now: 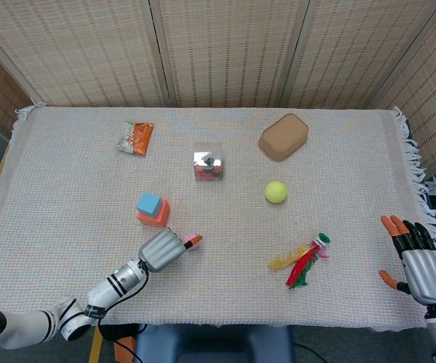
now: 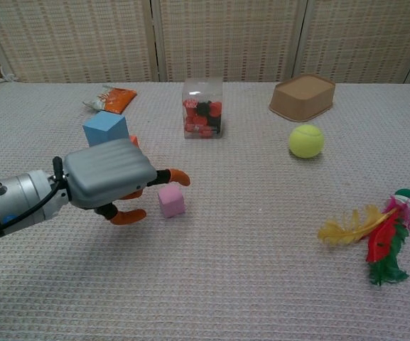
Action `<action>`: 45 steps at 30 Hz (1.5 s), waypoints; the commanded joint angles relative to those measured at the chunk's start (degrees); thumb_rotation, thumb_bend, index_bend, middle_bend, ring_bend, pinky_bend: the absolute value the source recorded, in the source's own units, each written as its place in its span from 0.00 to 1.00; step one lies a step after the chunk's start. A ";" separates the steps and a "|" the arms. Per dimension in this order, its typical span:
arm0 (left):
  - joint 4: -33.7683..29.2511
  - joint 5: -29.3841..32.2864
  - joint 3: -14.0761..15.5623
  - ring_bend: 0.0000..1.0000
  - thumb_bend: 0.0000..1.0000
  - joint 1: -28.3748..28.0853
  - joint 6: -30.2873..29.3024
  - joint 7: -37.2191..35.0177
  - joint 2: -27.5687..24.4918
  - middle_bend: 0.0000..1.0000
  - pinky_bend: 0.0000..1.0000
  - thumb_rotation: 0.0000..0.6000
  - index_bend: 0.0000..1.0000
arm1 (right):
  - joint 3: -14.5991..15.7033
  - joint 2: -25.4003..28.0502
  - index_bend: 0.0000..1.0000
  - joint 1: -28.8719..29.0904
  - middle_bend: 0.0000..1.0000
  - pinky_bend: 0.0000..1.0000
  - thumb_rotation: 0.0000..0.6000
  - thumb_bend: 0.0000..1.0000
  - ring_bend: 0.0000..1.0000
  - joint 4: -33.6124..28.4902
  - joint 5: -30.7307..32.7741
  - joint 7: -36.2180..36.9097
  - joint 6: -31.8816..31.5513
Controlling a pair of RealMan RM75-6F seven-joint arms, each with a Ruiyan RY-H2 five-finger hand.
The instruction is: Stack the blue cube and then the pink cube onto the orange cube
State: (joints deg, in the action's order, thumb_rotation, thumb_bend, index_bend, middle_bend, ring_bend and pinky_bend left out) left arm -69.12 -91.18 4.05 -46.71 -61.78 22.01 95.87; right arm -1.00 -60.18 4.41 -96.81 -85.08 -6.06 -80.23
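Observation:
The blue cube (image 1: pixel 149 202) (image 2: pixel 106 128) sits on top of the orange cube (image 1: pixel 158 217), of which the chest view shows only a sliver (image 2: pixel 133 141) behind my left hand. The small pink cube (image 2: pixel 170 201) lies on the cloth to the right of that stack; in the head view only its edge (image 1: pixel 193 239) shows past my fingertips. My left hand (image 1: pixel 162 249) (image 2: pixel 111 178) is right beside the pink cube, one orange-tipped finger (image 2: pixel 177 175) reaching over it and the thumb (image 2: pixel 129 216) low at its left, not closed on it. My right hand (image 1: pixel 418 265) hangs open above the table's right edge.
A snack packet (image 1: pixel 137 138) lies at the back left. A clear box of red and black pieces (image 1: pixel 208 162) (image 2: pixel 202 109) stands mid-table. Right of it are a brown bowl (image 1: pixel 283 137) (image 2: pixel 303 97), a tennis ball (image 1: pixel 276 192) (image 2: pixel 305 141) and a feather shuttlecock (image 1: pixel 302 262) (image 2: pixel 377 235).

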 commanded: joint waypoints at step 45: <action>2.56 -1.34 -3.70 1.00 0.36 -1.49 3.75 -1.72 2.16 1.00 1.00 1.00 0.47 | 0.40 0.86 0.00 -0.04 0.00 0.00 1.00 0.11 0.00 -0.90 0.09 -0.14 0.41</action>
State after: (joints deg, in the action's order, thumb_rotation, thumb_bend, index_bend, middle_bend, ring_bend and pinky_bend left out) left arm -65.69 -93.20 0.71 -48.34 -58.48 20.92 98.53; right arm -0.61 -59.33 4.38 -97.70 -84.99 -6.20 -79.81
